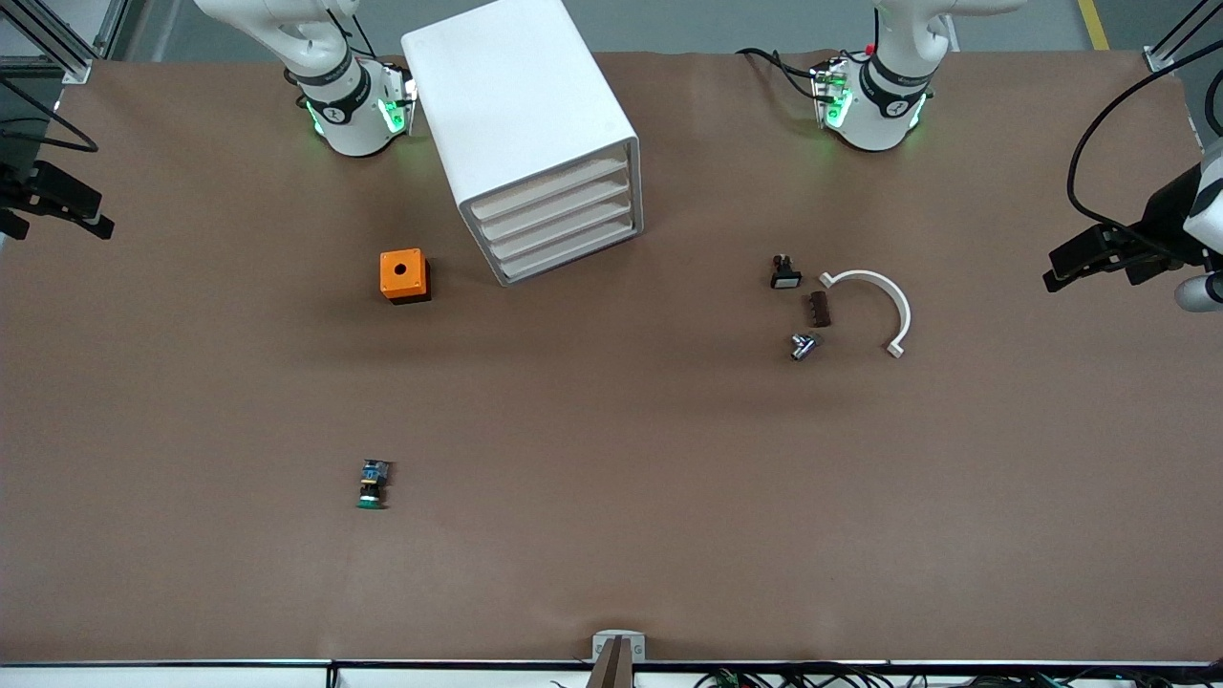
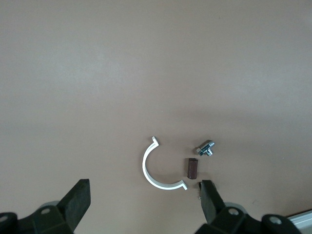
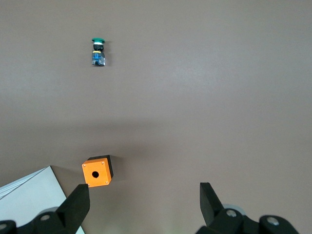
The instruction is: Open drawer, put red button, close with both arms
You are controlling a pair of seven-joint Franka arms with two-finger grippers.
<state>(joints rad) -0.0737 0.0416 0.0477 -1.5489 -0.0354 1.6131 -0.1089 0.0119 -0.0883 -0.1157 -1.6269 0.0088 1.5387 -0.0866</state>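
Note:
The white cabinet stands between the arm bases, and its four drawers are all shut. A small black switch with a red end, the red button, lies toward the left arm's end of the table. It is next to a white C-shaped clamp. In the left wrist view the button is almost hidden by a fingertip. My left gripper is open and empty, high over the clamp. My right gripper is open and empty, high over the table beside the orange box.
The orange box with a hole sits beside the cabinet toward the right arm's end. A green-capped switch lies nearer the front camera; it also shows in the right wrist view. A brown block and a metal fitting lie by the clamp.

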